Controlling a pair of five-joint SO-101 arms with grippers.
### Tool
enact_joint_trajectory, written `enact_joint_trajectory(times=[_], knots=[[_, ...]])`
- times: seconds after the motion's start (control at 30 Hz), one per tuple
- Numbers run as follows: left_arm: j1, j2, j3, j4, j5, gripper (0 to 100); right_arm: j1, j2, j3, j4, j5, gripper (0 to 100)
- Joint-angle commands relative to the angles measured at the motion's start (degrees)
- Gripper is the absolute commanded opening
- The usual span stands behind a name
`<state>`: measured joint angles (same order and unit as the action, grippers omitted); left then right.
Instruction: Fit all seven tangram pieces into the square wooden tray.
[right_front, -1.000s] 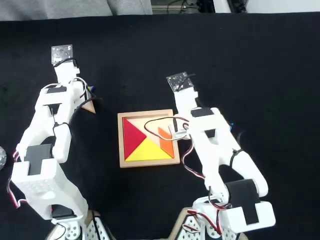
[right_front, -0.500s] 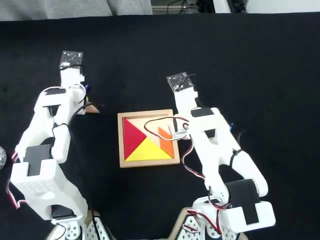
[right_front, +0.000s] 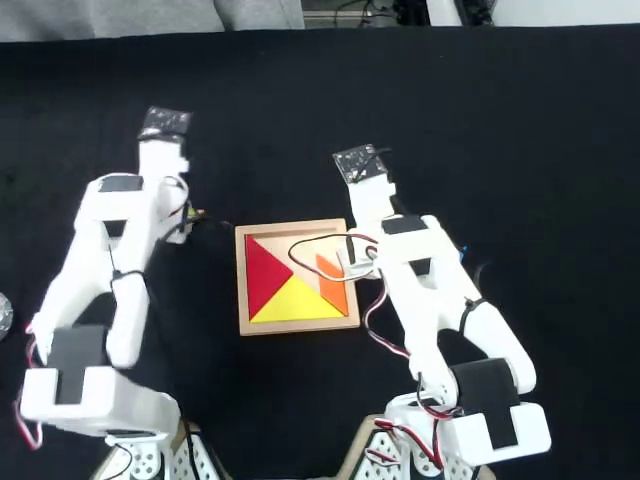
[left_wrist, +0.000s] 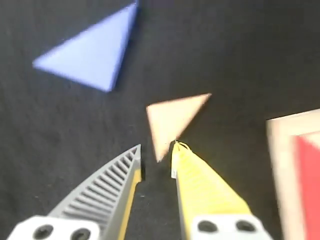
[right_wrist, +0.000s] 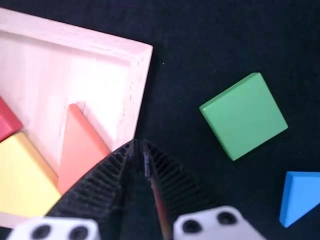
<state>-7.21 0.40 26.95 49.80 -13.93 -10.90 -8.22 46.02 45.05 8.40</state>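
Note:
The square wooden tray (right_front: 243, 290) lies mid-table and holds a red triangle (right_front: 262, 272), a yellow triangle (right_front: 296, 303) and an orange piece (right_front: 331, 280). My left gripper (right_front: 188, 213) is just left of the tray, low over the cloth. In the left wrist view it (left_wrist: 156, 146) is narrowly open, with one corner of a tan triangle (left_wrist: 175, 117) between its tips. A blue triangle (left_wrist: 90, 50) lies beyond. My right gripper (right_wrist: 137, 145) is shut and empty over the tray's right rim (right_wrist: 142, 75), beside the orange piece (right_wrist: 82, 145).
A green square (right_wrist: 243, 115) and a light blue triangle (right_wrist: 300, 197) lie on the cloth right of the tray, under the right arm. A small metallic object (right_front: 3, 312) sits at the table's left edge. Black cloth spreads behind the arms.
The left arm has swung right toward the tray, and the tan triangle has slid a little right with its gripper. The right arm has kept still.

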Motion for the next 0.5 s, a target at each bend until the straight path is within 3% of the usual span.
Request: enact_joint_trajectory(times=[0.0, 0.13, 0.23, 0.3, 0.47], knots=[[1.36, -6.33, -0.84, -1.58, -0.35, 12, 0.88, -3.91, -0.40, -1.05, 0.35, 1.1], [1.80, -5.80, -3.74, -2.02, -10.73, 16, 0.79, -3.82, -0.40, -1.05, 0.35, 1.1], [2.33, -1.41, -7.60, 2.90, -18.11, 29, 0.79, -3.56, -0.40, -1.05, 0.35, 1.1], [1.45, 3.16, -11.91, 7.21, -22.15, 31, 0.88, -3.56, -0.40, -1.14, 0.35, 1.1], [-0.75, 14.51, -23.60, 13.01, -23.21, 31, 0.97, -3.56, -0.48, -1.14, 0.35, 1.1]])
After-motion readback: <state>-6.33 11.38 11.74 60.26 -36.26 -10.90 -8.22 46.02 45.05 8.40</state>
